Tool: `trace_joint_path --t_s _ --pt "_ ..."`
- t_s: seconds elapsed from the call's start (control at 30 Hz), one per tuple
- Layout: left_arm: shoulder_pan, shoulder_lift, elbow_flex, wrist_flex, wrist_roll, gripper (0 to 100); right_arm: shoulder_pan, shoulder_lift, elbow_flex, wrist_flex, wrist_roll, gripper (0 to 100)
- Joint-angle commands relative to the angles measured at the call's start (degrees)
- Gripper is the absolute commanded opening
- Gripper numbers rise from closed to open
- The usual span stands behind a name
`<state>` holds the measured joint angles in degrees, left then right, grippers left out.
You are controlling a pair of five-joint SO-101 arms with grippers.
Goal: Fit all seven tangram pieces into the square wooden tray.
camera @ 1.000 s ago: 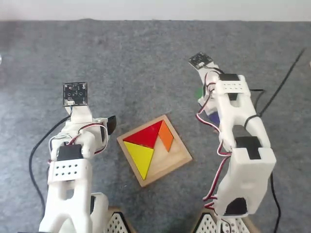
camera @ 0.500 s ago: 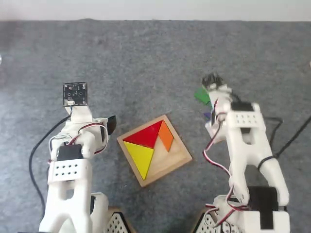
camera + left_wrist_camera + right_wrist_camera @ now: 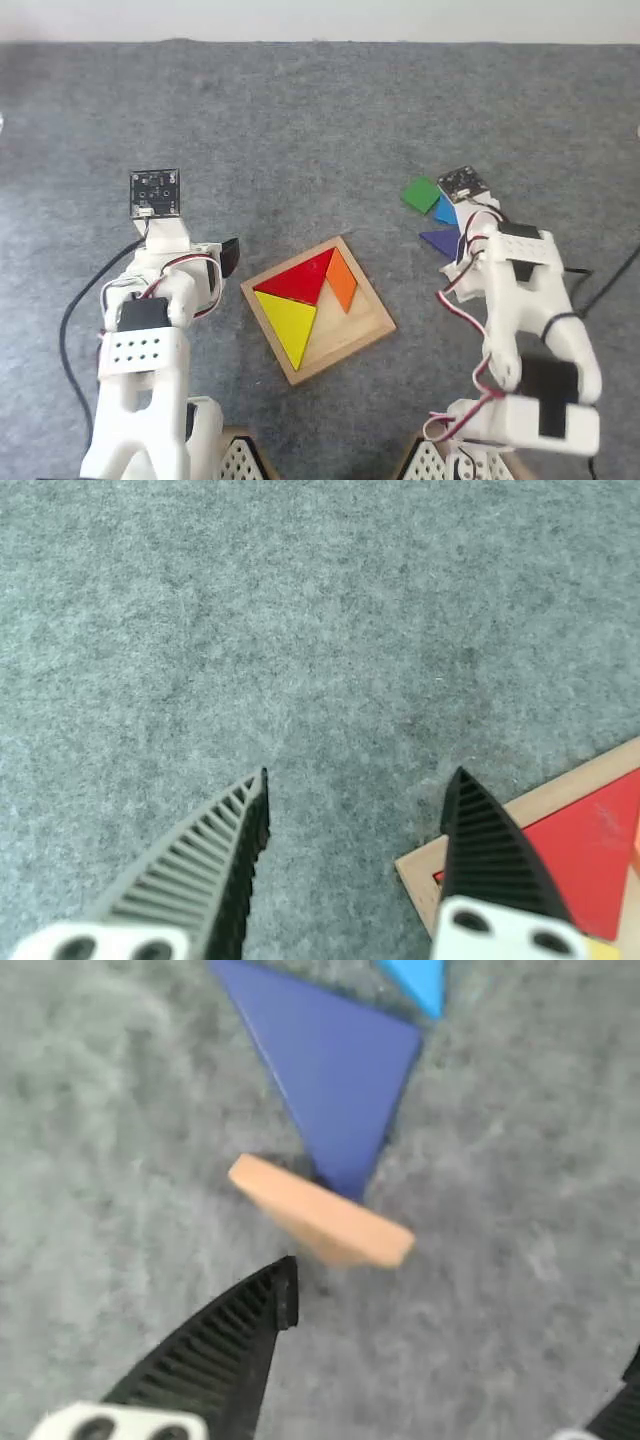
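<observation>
Three pieces already sit in the tray (image 3: 360, 318). In the high view a red triangle (image 3: 297, 280) and a yellow triangle (image 3: 288, 325) meet edge to edge, and an orange parallelogram (image 3: 342, 280) lies against the red one. The side nearest the right arm (image 3: 515, 300) is bare wood for what remains. A green square (image 3: 420, 194), a light blue piece (image 3: 445, 208) and a dark blue triangle (image 3: 438, 241) cluster on the counter (image 3: 300, 130), well apart from the tray. The right arm stands over them, likely to collect one. The left arm (image 3: 150, 320) waits beside the tray's near corner.

From the left wrist, the left gripper (image 3: 360, 780) has its jaws apart and empty over bare counter. The tray's corner and the red triangle are just beside one jaw, a handy spot for steadying the tray.

From the right wrist, the right gripper (image 3: 460, 1320) also has its jaws wide apart and empty. Just ahead a tan piece (image 3: 320, 1215) touches the dark blue triangle's tip. It seems tilted, perhaps propped on that tip, though the blur leaves this uncertain. It looks like the next pick.
</observation>
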<state>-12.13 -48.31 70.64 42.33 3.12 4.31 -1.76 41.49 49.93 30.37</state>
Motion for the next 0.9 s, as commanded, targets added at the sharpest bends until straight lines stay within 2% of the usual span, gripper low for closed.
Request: trace_joint_path --t_s 0.0,0.17,0.3,0.5,0.87 --pt "-0.1 -1.5 -0.6 -0.9 0.4 27 -2.5 2.8 -3.1 -4.4 1.2 47.7" --pt "-0.1 -1.5 -0.6 -1.0 0.4 27 -5.1 3.6 -4.8 -5.3 0.4 47.6" --pt "-0.1 -1.5 -0.7 -0.9 0.3 27 -8.2 3.3 -7.1 -5.0 -5.6 47.0" --pt "-0.1 -1.5 -0.7 -0.9 0.3 27 -12.4 3.6 -6.2 -4.9 -8.1 33.8" --pt "-0.3 -1.5 -0.7 -0.9 0.3 27 -9.0 3.5 -3.5 -2.5 -8.4 22.5"
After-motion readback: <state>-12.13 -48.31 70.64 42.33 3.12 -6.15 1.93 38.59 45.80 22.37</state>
